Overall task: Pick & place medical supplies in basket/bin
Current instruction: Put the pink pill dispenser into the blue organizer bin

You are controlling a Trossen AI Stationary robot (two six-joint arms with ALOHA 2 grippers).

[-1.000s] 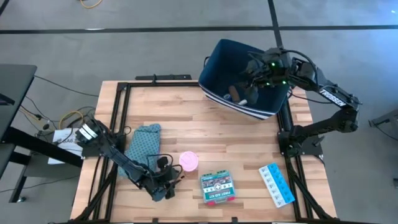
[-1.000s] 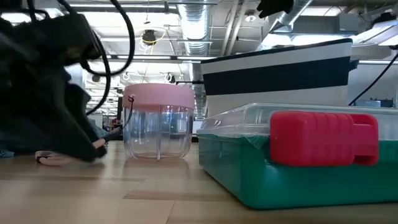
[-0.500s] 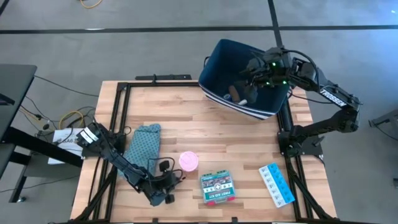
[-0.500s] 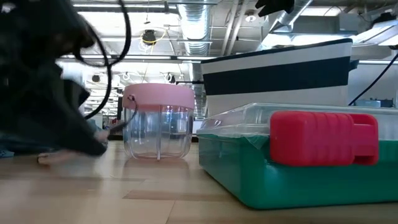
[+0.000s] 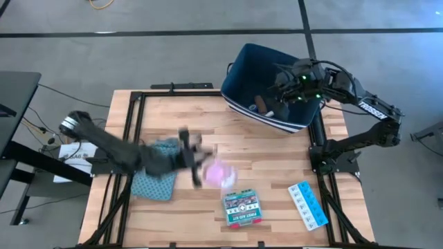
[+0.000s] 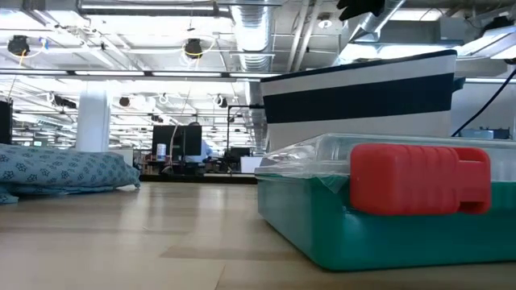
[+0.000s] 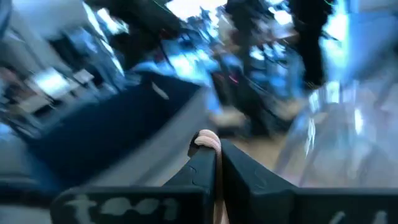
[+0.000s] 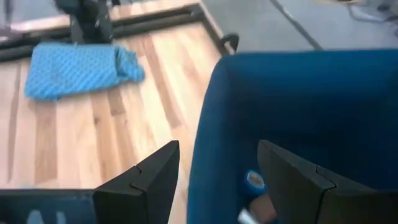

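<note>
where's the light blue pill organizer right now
In the high view, the pill organizer lies flat near the table's front right corner, right of the green first aid box and apart from it, near the right arm's base.

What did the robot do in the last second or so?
The left gripper swung up from the table's near edge, past the teal pouch. The pink-lidded jar has been lifted off the table and left the low view. Something pink sits between its shut fingers. The right gripper, bin, green box and pill organizer stayed put.
</note>
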